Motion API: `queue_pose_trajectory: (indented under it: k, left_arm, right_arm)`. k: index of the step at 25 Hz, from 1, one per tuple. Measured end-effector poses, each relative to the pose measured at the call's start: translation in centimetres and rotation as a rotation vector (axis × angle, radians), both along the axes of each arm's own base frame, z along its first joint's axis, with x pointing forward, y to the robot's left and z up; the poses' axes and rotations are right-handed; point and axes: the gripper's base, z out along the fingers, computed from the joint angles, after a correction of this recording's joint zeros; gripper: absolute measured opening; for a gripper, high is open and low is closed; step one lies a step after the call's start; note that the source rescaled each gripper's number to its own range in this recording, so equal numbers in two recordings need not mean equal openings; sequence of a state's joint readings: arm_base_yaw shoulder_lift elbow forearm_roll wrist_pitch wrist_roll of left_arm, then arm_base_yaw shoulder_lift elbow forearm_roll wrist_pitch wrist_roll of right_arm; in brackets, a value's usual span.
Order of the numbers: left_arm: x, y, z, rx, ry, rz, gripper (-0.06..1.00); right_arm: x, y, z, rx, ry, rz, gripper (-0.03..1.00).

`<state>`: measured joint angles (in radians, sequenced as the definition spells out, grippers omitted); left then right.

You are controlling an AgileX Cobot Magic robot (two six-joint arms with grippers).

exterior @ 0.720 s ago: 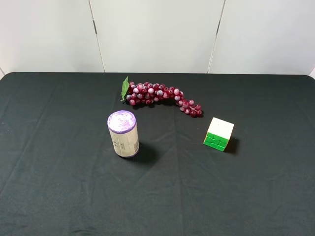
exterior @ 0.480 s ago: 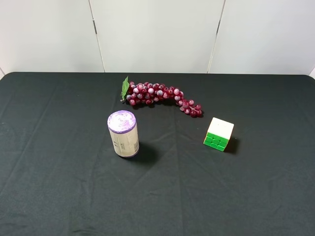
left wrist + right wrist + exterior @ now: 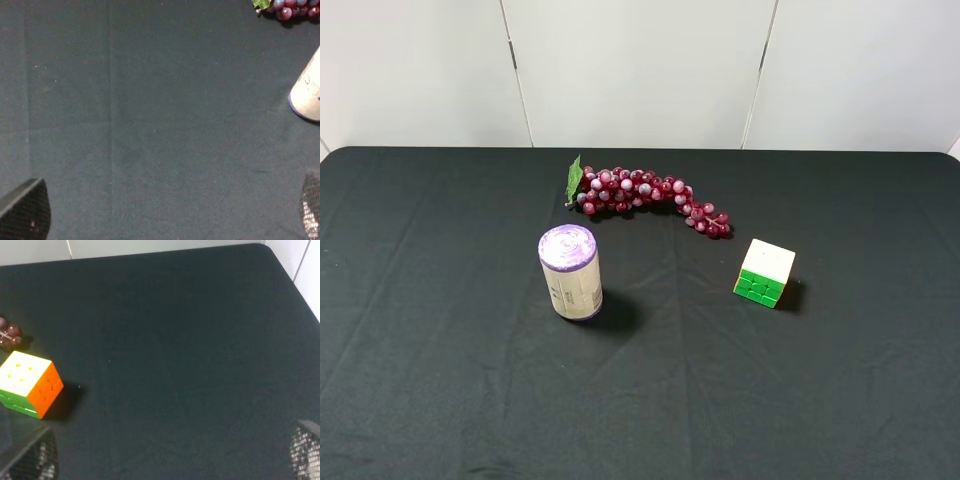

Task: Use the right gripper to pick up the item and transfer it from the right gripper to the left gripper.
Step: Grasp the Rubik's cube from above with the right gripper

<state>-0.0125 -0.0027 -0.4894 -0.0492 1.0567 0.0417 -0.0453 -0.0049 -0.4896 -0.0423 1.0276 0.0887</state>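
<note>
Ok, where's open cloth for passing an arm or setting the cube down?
Free: the whole front strip of table in front of can and cube, plus both side margins. Tightest: the gap between the grapes and the cube.

Staged robot test station in a plain, lab-like room.

A wide worktop (image 3: 440, 380) is covered with a creased black cloth (image 3: 820, 400) and backed by plain white wall panels (image 3: 640, 70) joined at 2 thin seams. On it, 3 unrelated props lie well apart: a bunch of red grapes (image 3: 645, 190) with a green leaf, an upright can (image 3: 570, 272) with a purple lid, and a small puzzle cube (image 3: 765, 272). The scene is seen from 1 high camera and from 2 cameras carried on the arms. In those 2 views the black, mesh-textured fingertips (image 3: 25, 212) of the left hand (image 3: 165, 220) and the right hand (image 3: 167, 455) show at the picture corners, set wide apart above the cloth.
</note>
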Motion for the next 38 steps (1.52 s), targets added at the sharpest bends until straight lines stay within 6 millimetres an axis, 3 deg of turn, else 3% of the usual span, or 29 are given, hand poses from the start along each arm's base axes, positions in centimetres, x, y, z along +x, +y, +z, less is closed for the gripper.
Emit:
queue_pose_trajectory:
  k: [9,15,19,26,31,38]
  left_arm:
    - [0.0,0.0,0.0,0.0,0.0,0.0,1.0]
    - [0.0,0.0,0.0,0.0,0.0,0.0,1.0]
    - [0.0,0.0,0.0,0.0,0.0,0.0,1.0]
    - [0.0,0.0,0.0,0.0,0.0,0.0,1.0]
    - [0.0,0.0,0.0,0.0,0.0,0.0,1.0]
    - [0.0,0.0,0.0,0.0,0.0,0.0,1.0]
  right_arm:
    - [-0.1,0.0,0.2,0.0,-0.007,0.0,0.98]
    - [0.5,0.0,2.9,-0.01,-0.002,0.005,0.98]
    - [2.6,0.1,4.9,-0.061,0.075,0.056,0.98]
    - [8.2,0.6,7.4,-0.151,0.207,0.217,0.98]
    - [12.2,1.6,8.2,-0.229,0.256,0.393,0.98]
    - [17.1,5.1,7.6,-0.322,0.358,0.655,0.98]
